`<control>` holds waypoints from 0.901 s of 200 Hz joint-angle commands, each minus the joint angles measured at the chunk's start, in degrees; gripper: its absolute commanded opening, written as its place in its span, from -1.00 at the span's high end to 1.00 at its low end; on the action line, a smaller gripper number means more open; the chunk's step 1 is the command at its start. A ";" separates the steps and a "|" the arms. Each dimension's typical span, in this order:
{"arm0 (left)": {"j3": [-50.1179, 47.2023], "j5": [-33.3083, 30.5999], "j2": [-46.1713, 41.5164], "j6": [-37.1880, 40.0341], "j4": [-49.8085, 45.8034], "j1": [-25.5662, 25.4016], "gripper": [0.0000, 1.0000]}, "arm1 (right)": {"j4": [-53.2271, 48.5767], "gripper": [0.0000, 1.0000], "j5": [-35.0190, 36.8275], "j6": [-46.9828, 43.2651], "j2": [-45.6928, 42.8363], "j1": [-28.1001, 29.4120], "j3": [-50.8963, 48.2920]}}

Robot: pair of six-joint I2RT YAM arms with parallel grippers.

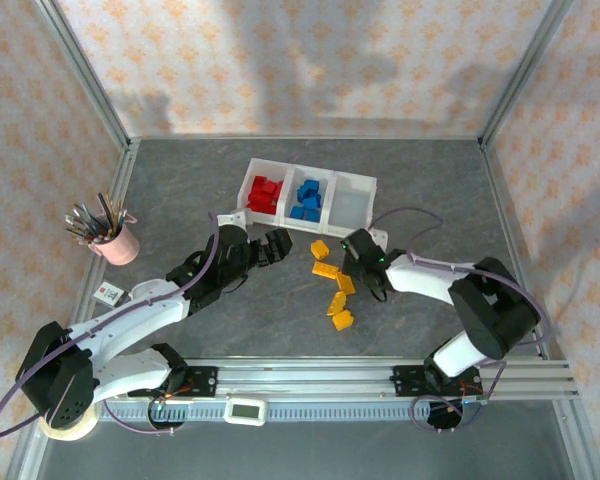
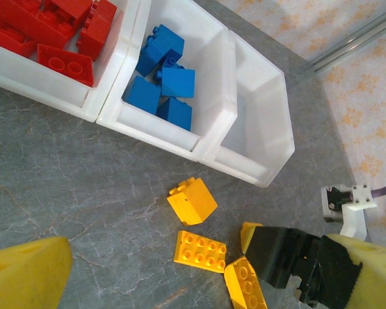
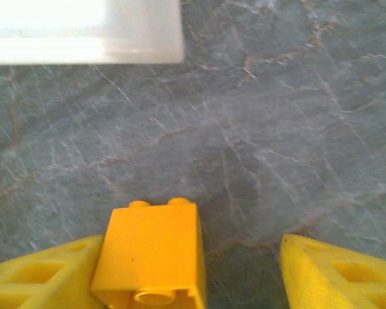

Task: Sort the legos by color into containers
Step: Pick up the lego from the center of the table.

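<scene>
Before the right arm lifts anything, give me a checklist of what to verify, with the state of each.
1. The yellow brick sits inside the right end effector: ok.
2. Both fingers press on it: not ok; one touches, the other stands apart.
3. The empty bin is free for yellow: ok.
4. The left end effector is open, holds nothing and is apart from that brick: ok.
5. The red bricks and blue bricks lie in separate bins: ok.

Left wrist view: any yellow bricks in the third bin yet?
No, the third bin is bare inside; yellow bricks lie on the table in front of it.
</scene>
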 commanded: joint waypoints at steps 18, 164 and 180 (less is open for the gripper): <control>-0.49 -0.22 0.65 -0.26 2.59 -0.34 -0.98 | -1.61 -0.19 3.42 -1.68 -0.97 -0.02 -0.71; 2.07 1.15 1.72 1.17 2.02 -0.34 -0.98 | -2.77 0.52 3.53 -8.31 -6.34 -0.19 5.05; 3.60 1.16 2.62 1.70 2.20 -0.33 -0.98 | -4.04 0.52 2.99 -9.68 -8.31 -0.25 7.68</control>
